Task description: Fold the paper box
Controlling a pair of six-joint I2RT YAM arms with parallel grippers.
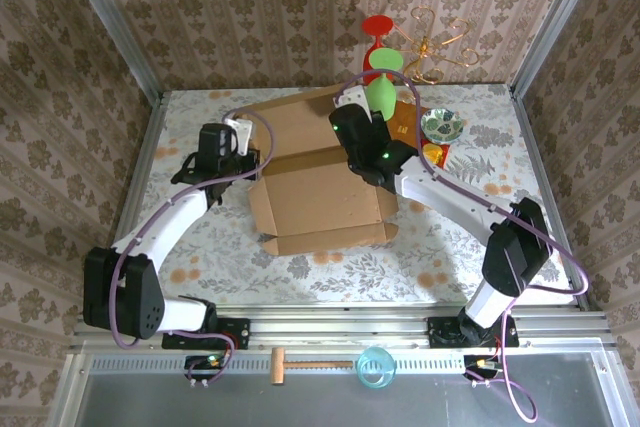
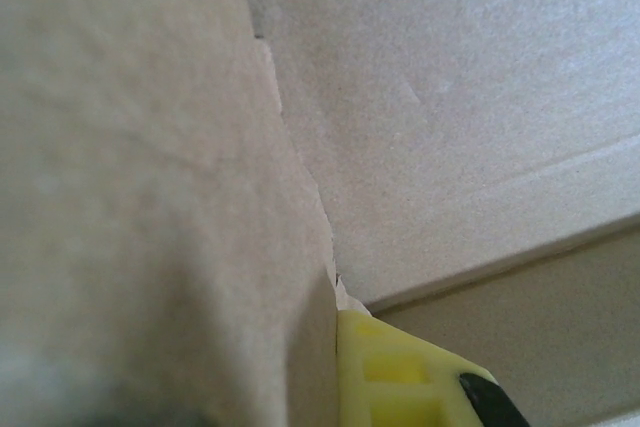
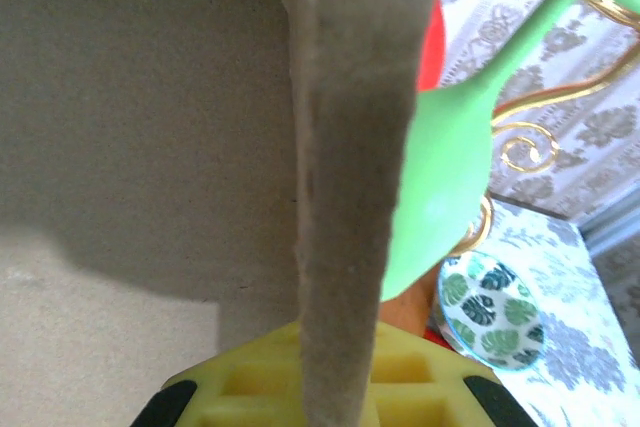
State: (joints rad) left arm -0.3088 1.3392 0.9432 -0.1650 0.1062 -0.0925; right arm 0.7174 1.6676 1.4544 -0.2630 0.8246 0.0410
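Bright, even light up top, soft shadows on the table; wrist views blur close up, paper box shaded grey.

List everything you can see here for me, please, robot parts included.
box: one, brown cardboard, mid-table, half folded
board: one, orange-brown, behind the box's right end
green goblet: one, green, behind the box
red goblet: one, red, at the back wall
wire stand: one, gold, back right
bowl: one, white with green leaves, right of the board
small item: one, red and yellow, near the bowl; too hidden to name
mallet: one, wooden, in the front tray
cup: one, clear blue, beside the mallet
table: one, floral cloth
left gripper: one, black with yellow fingers, shut on the box's left flap
right gripper: one, same colours, shut on the box's right flap
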